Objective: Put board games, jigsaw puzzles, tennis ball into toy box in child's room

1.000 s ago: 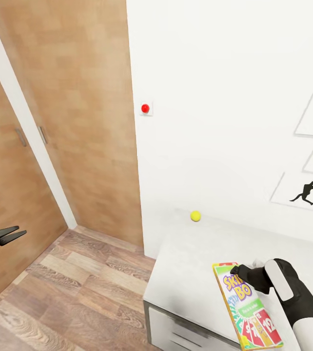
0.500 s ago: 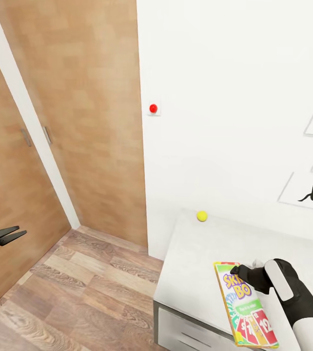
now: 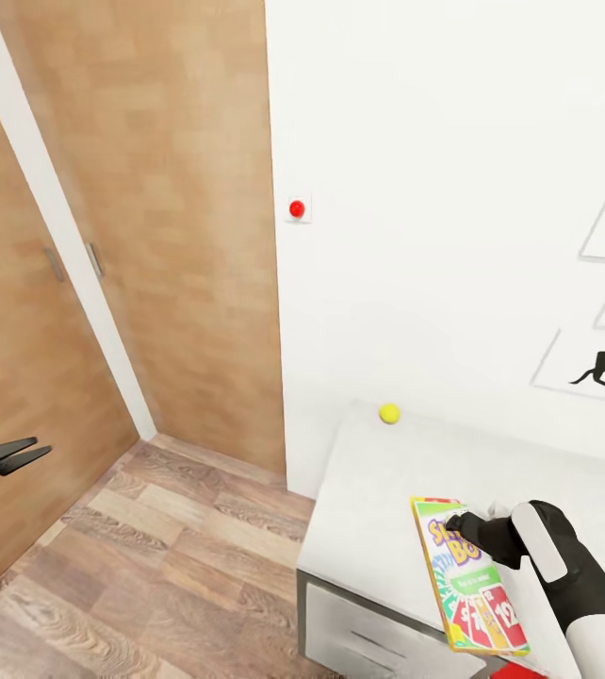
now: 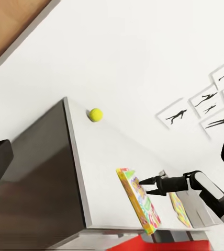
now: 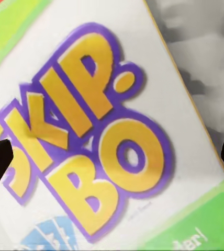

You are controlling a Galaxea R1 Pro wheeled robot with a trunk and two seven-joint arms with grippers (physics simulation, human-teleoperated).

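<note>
Above the table [image 3: 378,490], the right gripper [image 3: 460,524] is open at the SKIP-BO box. The left gripper [image 3: 22,455] is hanging open over the floor [image 3: 152,556].

I see flat, bright, even light washing the white wall [image 3: 453,189] almost featureless at upper right, only faint soft shadows on the table [image 3: 378,490], while my right wrist close-up of the SKIP-BO box [image 5: 101,136] looks blurry.

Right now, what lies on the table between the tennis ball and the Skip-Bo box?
Nothing: in the head view, the table surface is bare between the tennis ball near the wall and the Skip-Bo box under the right gripper.
</note>
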